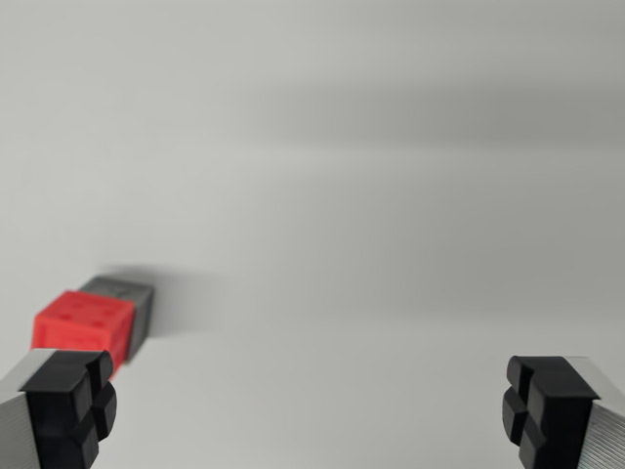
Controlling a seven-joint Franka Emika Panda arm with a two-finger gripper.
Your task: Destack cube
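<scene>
A red cube (84,328) with small studs on its top sits at the wrist view's left, just beyond my left fingertip (66,403). A grey cube (124,298) lies directly behind it, touching or nearly touching; whether one rests on the other I cannot tell from this angle. My gripper (311,405) is open wide, its black pads at the bottom corners with nothing between them. The cubes lie left of the gap between the fingers, partly hidden by the left finger.
A plain pale grey surface (371,195) fills the view, with soft shadow bands across the upper part. No other objects show.
</scene>
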